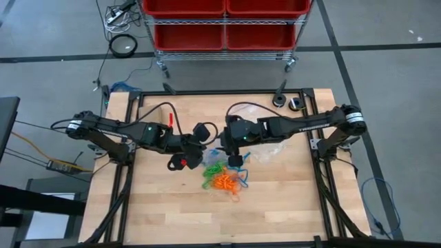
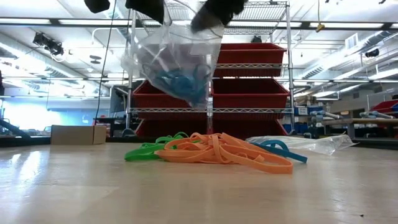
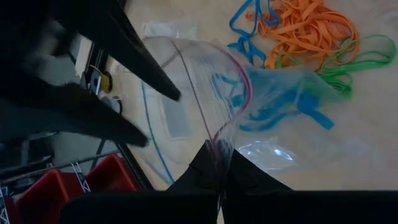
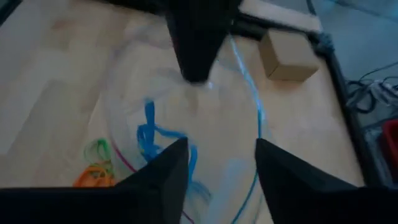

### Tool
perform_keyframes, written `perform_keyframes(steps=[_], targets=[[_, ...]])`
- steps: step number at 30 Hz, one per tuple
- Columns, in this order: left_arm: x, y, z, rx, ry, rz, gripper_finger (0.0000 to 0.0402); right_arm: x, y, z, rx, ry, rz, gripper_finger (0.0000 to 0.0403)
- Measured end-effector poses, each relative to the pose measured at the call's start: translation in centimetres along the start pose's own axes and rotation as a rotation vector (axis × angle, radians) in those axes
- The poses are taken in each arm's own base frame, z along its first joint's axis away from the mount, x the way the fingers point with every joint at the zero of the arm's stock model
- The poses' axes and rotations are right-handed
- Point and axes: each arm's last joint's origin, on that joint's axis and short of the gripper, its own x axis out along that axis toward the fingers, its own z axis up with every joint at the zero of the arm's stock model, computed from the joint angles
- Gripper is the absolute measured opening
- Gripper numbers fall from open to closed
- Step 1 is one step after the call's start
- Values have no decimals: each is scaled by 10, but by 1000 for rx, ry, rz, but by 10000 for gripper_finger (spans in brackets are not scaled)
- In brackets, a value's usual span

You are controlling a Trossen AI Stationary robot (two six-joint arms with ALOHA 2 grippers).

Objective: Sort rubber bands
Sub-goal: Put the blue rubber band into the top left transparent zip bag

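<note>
A clear zip bag (image 2: 177, 62) hangs above the table with blue rubber bands (image 3: 273, 102) inside. Loose orange (image 2: 224, 152), green (image 2: 146, 150) and a few blue rubber bands (image 2: 280, 149) lie heaped on the table below it, near the middle (image 1: 224, 180). My left gripper (image 3: 219, 171) is shut on the bag's rim. My right gripper (image 4: 221, 168) is open; its fingers (image 3: 155, 81) stand at the bag's open mouth, pointing down into it. My left gripper pinches the bag's rim (image 3: 216, 146) at one side of the mouth between its two fingers. The bag is lifted clear of the table, hangs below the fingers and sags open. My right gripper's fingers are at the mouth, but I cannot tell whether they touch the plastic.
A second clear bag (image 2: 305, 144) lies flat on the table right of the heap. A small tan cardboard box (image 2: 78, 134) sits toward the far left. A shelf of red bins (image 1: 224, 21) stands beyond the far edge. Bare wood (image 1: 172, 213) runs along the near side.
</note>
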Motion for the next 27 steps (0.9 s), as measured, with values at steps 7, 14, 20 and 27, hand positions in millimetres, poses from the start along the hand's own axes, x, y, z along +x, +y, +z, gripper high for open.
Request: perform_keyframes(steps=[7, 14, 20, 27], targets=[[1, 0, -12, -28, 88, -27, 1, -54, 10, 17, -36, -55, -60, 192], [-7, -3, -21, -38, 129, -62, 1, -92, 13, -8, 24, 52, -82, 175], [-11, -8, -26, -44, 169, -105, 1, -59, 30, -66, 50, 215, -24, 171], [-13, -10, -23, -56, 153, -107, 1, 0, 37, -142, 191, 214, 39, 167]])
